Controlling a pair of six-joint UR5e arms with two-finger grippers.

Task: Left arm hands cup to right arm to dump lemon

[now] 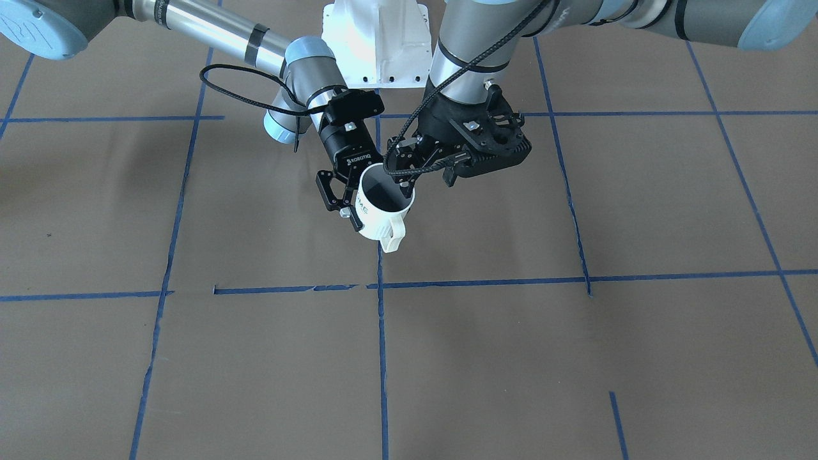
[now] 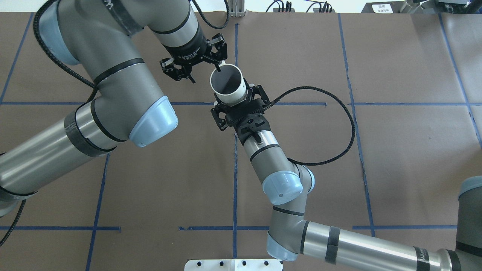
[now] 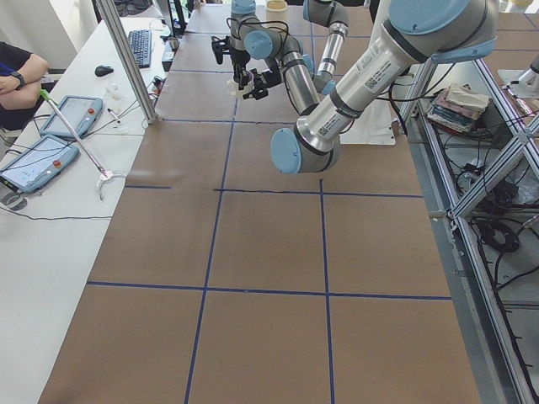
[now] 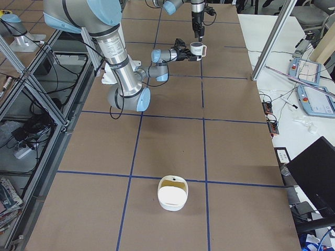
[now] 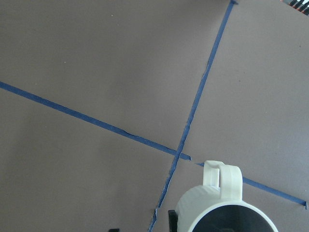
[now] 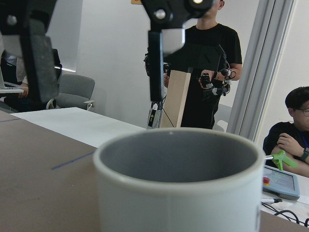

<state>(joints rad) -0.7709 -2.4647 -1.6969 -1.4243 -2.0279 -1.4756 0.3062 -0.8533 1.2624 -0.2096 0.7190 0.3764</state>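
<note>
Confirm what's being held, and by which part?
The mug, gripped around its lower body by the right gripper. The left gripper is open beside the rim, holding nothing.

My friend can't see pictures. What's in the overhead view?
A white mug hangs over a brown table marked with blue tape, clasped on both sides by the right arm's fingers. The left arm's fingers are spread wide, one tip at the mug's far rim. Its inside looks dark; no lemon shows.
</note>
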